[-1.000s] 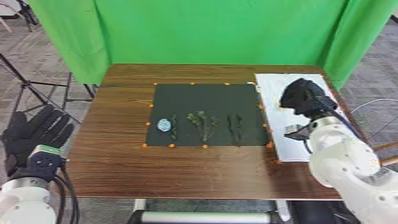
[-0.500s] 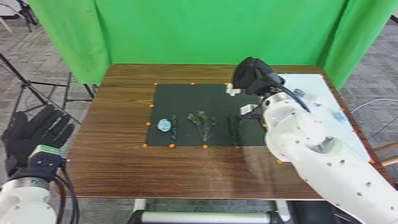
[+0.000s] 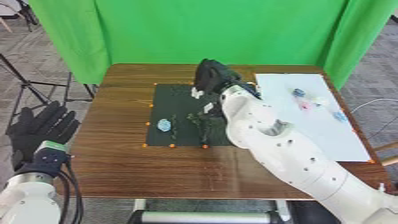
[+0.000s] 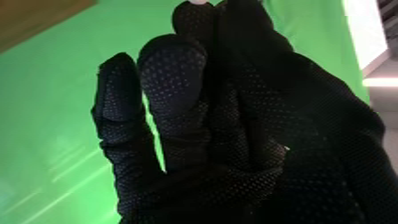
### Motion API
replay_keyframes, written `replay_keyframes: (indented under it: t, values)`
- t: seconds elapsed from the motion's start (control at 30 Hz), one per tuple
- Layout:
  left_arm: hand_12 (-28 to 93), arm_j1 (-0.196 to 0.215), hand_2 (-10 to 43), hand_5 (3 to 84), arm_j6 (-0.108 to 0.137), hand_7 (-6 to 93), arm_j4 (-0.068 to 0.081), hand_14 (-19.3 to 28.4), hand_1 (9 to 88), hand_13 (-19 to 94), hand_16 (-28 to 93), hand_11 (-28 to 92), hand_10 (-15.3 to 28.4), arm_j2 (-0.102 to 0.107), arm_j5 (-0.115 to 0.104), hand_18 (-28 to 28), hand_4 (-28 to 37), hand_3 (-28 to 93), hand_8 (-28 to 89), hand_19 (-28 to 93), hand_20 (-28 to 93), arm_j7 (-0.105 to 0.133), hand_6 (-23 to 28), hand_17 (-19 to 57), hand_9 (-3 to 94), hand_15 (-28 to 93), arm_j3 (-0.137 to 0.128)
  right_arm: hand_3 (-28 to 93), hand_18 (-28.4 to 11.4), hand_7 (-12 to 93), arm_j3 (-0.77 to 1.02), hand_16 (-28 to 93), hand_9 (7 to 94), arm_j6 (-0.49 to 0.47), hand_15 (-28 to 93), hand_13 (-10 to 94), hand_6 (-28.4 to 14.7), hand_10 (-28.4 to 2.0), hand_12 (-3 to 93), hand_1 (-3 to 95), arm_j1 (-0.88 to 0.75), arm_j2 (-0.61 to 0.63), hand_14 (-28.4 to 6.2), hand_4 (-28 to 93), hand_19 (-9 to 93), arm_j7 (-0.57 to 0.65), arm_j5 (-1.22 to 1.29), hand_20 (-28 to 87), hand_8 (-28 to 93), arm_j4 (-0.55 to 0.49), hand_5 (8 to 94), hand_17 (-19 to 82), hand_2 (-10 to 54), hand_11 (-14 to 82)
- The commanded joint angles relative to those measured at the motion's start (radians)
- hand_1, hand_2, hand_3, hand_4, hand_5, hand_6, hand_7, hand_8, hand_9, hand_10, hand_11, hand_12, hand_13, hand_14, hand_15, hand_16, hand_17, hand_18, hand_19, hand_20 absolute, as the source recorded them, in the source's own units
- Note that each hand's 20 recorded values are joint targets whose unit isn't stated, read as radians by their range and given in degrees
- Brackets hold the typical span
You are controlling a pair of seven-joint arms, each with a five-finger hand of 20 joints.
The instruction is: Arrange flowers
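Compared with the preceding frames, the right hand (image 3: 213,77) lies farther left, having travelled from the white board (image 3: 342,140) at the right edge of the tabletop (image 3: 111,170), across the far right corner of the black mat (image 3: 164,107), to the mat's far part. The white flower (image 3: 196,93) has shifted left with it; the blue flower (image 3: 164,125) on the mat is unmoved. The left hand (image 3: 40,127) has shifted slightly.

Count: one flower lies on the mat, near its left edge, with one thin sprig (image 3: 174,132) just beside it and one leafy sprig (image 3: 193,119) next, partly behind the arm. Four flowers lie on the board: dark blue (image 3: 298,93), pink (image 3: 305,105), cream (image 3: 321,101) and pale blue (image 3: 339,116).

The right hand (image 4: 231,165) is closed at its tips, pinching the single white flower above the mat. The left hand is open, fingers spread, beyond the tabletop's left edge.
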Motion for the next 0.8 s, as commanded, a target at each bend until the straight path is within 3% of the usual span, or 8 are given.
replay_keyframes:
  t: [0.03, 0.3, 0.5, 0.6, 0.8]
  values:
    - [9, -0.033, 11.0, 46.5, -0.011, 21.9, 0.012, 16.9, 28.1, 31, -10, 31, 15.1, 0.016, 0.010, 15.3, -28.3, 73, -13, 43, 13, -0.017, 8.8, -4.0, 41.3, 55, 0.022, 66, -20.6, 32, -0.042, 59, 83.6, -0.029, 42, 80, -0.5, -7.1, 46.8, 68.4, 0.028, -0.124, -0.8, -28, 72, -0.011, -0.020, 42, 7, 0.075, 75.5, 41, -9.5, 12.5]
    - [9, -0.051, 11.0, 46.6, -0.013, 22.1, 0.013, 16.9, 28.1, 31, -11, 31, 15.1, 0.029, 0.004, 15.3, -28.3, 73, -13, 43, 13, -0.005, 8.8, -4.1, 41.3, 56, 0.038, 66, -20.5, 33, -0.081, 59, 83.8, -0.020, 42, 80, -0.4, -7.2, 46.5, 68.5, 0.055, -0.200, -0.9, -28, 72, -0.003, -0.045, 42, 7, 0.177, 75.3, 41, -9.5, 12.5]
    - [9, -0.066, 11.0, 46.6, -0.018, 22.4, 0.019, 16.9, 28.0, 31, -11, 32, 15.3, 0.028, 0.013, 15.4, -28.3, 73, -13, 43, 13, -0.013, 8.8, -4.1, 41.3, 56, 0.054, 66, -20.3, 33, -0.078, 58, 83.9, -0.042, 42, 80, -0.6, -7.1, 46.4, 68.6, 0.031, -0.219, -0.9, -28, 71, 0.004, -0.070, 42, 7, 0.231, 75.5, 41, -9.5, 12.6]
    - [9, -0.077, 11.0, 46.7, -0.015, 22.6, 0.024, 17.0, 28.0, 31, -11, 32, 15.3, 0.029, 0.006, 15.4, -28.3, 73, -13, 43, 13, -0.007, 8.8, -4.1, 41.4, 56, 0.058, 66, -20.3, 33, -0.077, 58, 83.9, -0.030, 42, 80, -0.5, -7.1, 46.3, 68.7, 0.026, -0.225, -0.9, -28, 71, 0.015, -0.066, 42, 7, 0.254, 75.6, 41, -9.5, 12.6]
    - [9, -0.070, 11.0, 46.7, -0.011, 22.8, 0.018, 17.0, 28.0, 31, -11, 32, 15.4, 0.028, 0.005, 15.4, -28.3, 73, -13, 44, 13, -0.006, 8.8, -4.1, 41.4, 57, 0.063, 66, -20.1, 33, -0.071, 59, 83.8, -0.044, 42, 80, -0.5, -7.0, 46.4, 68.4, 0.008, -0.226, -0.5, -28, 71, 0.014, -0.085, 42, 7, 0.273, 75.4, 41, -9.5, 12.7]
